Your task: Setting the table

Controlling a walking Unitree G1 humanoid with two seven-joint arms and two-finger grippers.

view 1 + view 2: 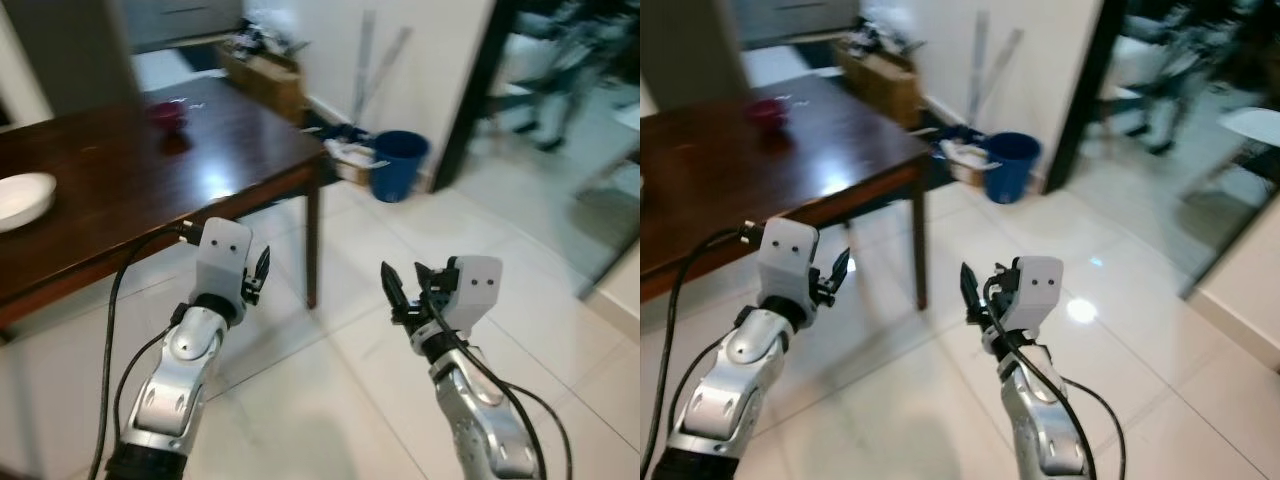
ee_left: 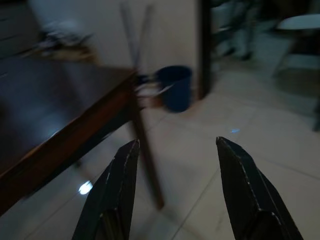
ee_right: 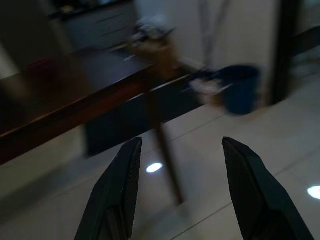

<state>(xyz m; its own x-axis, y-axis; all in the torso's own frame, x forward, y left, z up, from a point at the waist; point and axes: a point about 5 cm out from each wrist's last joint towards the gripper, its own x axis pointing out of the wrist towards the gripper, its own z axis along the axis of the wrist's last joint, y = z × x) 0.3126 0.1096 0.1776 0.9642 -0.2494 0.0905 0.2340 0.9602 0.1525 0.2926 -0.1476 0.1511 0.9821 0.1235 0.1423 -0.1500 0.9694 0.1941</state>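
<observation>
One white plate (image 1: 22, 198), one red bowl (image 1: 167, 114) on table (image 1: 230, 160).

A dark wooden table (image 1: 150, 170) stands at left on glossy pale floor tiles (image 1: 560, 330). Far behind, a blue bucket (image 1: 398, 165) and cardboard box (image 1: 268, 80) sit against the white wall (image 1: 330, 50).

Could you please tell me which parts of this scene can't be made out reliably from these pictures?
- White dish: cut off by the left edge in the left eye view, so its full shape is unknown.
- Red thing on the table: blurred; what it is can't be told.
- Clutter beside the blue bucket: blurred and small.
- Room beyond the doorway: motion-blurred in the eye views.
- Wrist views: dark and blurred.
</observation>
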